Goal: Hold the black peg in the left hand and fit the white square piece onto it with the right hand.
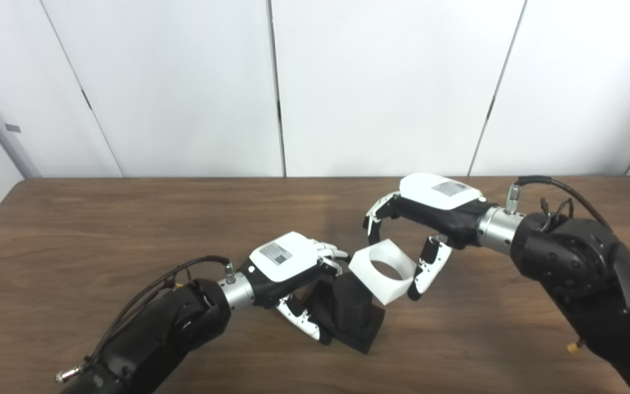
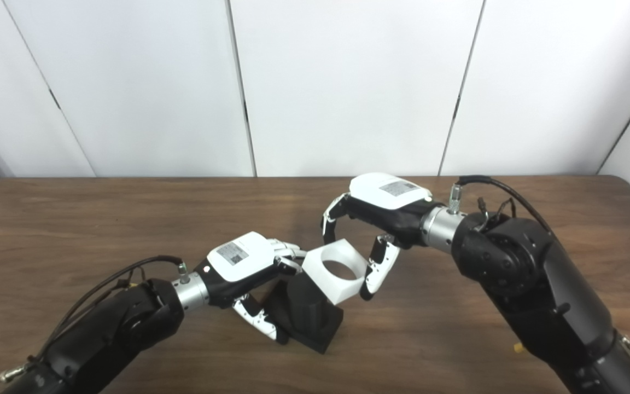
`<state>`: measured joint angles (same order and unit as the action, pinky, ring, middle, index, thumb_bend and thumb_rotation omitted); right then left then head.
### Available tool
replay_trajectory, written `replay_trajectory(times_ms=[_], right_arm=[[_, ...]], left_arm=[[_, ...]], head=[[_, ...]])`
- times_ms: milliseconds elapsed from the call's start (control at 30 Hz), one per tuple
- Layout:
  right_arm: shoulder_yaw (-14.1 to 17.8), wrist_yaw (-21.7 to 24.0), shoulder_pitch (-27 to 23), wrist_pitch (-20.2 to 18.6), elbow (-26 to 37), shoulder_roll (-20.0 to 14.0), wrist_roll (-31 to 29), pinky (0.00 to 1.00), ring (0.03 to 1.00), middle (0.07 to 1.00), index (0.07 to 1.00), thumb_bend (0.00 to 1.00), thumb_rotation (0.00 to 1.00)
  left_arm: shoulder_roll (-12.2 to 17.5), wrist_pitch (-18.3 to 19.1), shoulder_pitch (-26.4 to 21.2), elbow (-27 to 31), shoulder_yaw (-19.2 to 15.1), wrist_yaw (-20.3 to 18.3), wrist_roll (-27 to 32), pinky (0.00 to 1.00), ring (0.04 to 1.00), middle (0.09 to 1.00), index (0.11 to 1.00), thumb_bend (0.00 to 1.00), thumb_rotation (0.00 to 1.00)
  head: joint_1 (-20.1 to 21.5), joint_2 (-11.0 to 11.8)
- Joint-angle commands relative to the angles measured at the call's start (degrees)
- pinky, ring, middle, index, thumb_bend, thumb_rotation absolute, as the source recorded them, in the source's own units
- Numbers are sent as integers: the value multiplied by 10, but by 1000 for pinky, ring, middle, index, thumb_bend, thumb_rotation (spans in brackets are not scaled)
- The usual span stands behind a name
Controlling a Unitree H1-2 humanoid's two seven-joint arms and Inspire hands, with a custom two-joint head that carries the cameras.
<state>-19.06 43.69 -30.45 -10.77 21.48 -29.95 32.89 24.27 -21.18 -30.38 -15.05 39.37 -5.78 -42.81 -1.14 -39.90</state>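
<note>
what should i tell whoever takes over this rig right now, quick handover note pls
Left hand: shut on the black peg, whose square base sits near the wooden table.
Right hand: shut on the white square piece, round hole facing up, tilted.
Done: both parts grasped and brought together; the piece sits at the peg's top.
Left: whether the peg has entered the hole cannot be seen. Level the piece, push it down fully, then release.
</note>
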Motion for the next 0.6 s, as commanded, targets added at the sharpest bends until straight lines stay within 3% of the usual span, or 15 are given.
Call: replay_trajectory(times_ms=[0,567], right_arm=[[5,-13,-17,12,19,3,-2,727,812,753,478,520,129],[-2,-29,6,17,0,29,-3,744,819,761,478,520,128]], left_arm=[[-3,6,24,-15,26,-46,-46,809,865,870,492,520,80],[-6,11,26,-8,29,-60,-45,823,879,874,493,520,80]], head=[[-1,0],[-2,-4]])
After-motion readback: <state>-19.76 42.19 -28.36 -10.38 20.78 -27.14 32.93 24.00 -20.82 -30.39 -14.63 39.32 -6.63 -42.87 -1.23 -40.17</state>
